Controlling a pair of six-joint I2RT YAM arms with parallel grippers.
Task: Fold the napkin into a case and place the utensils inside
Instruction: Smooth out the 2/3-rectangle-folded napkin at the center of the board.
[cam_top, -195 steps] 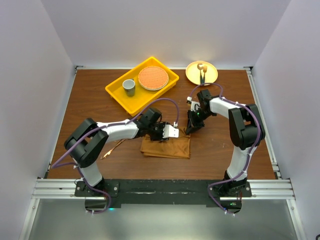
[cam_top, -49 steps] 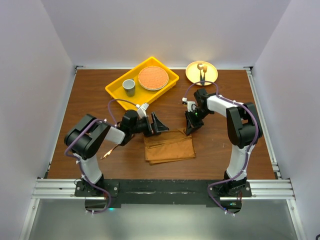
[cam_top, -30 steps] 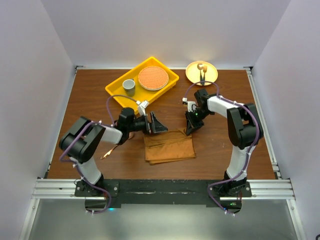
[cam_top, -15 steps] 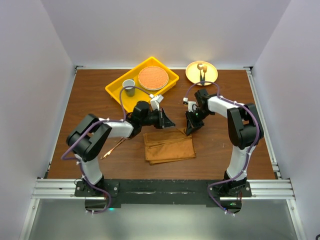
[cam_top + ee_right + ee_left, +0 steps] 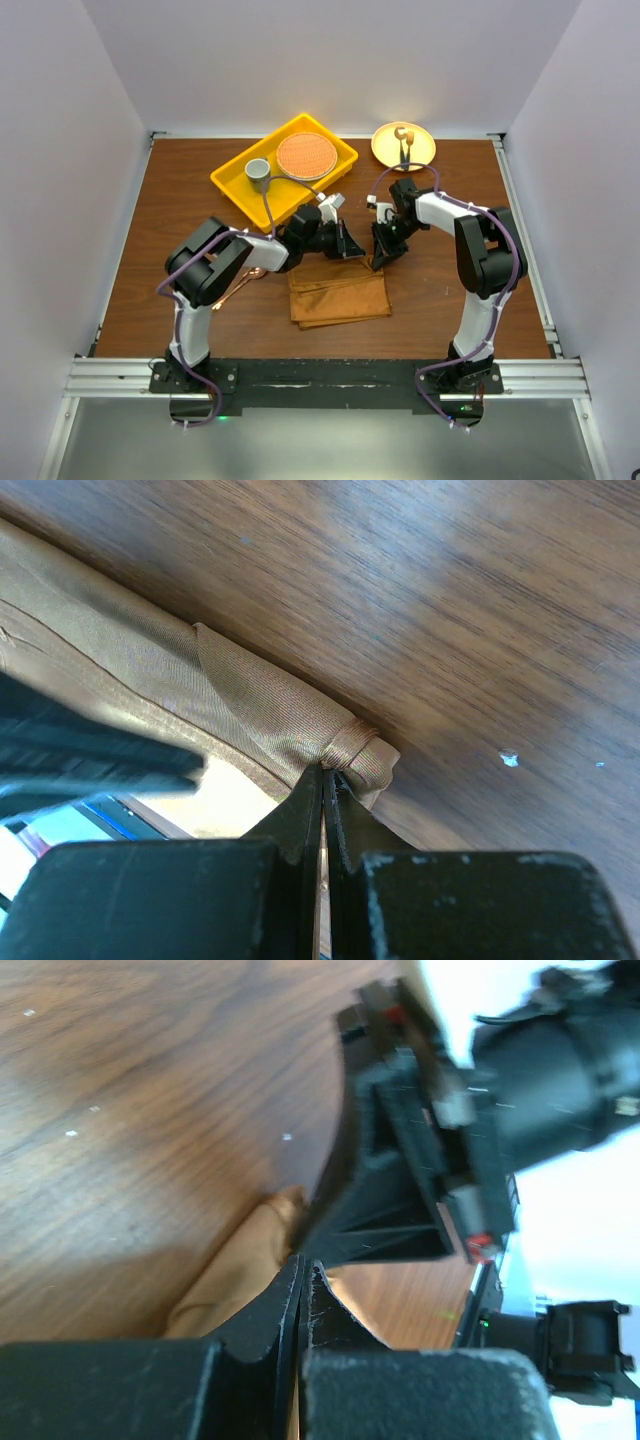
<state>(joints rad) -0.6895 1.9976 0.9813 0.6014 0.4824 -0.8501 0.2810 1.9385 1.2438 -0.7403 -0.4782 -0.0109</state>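
The rust-brown napkin [image 5: 340, 293] lies folded into a flat oblong near the table's middle. My right gripper [image 5: 378, 263] is shut on its far right corner, and in the right wrist view the rolled corner [image 5: 352, 748] sits pinched at the fingertips [image 5: 322, 776]. My left gripper [image 5: 351, 249] lies low along the napkin's far edge, close to the right gripper. Its jaws are pressed together with nothing seen between them, the tips [image 5: 303, 1264] just short of the cloth [image 5: 245, 1260]. The copper spoon [image 5: 243, 283] lies left of the napkin, mostly in plain view beside the left arm.
A yellow tray [image 5: 240, 192] at the back holds a grey cup [image 5: 258, 172] and an orange plate [image 5: 306, 156]. A yellow plate [image 5: 420, 158] at the back right carries a dark-handled, gold-tipped utensil [image 5: 403, 140]. The right gripper's body [image 5: 420, 1150] takes up the upper right of the left wrist view.
My left gripper has swung right along the napkin's far edge toward the right gripper, and its jaws have gone from open to shut. The right arm and the napkin have not moved.
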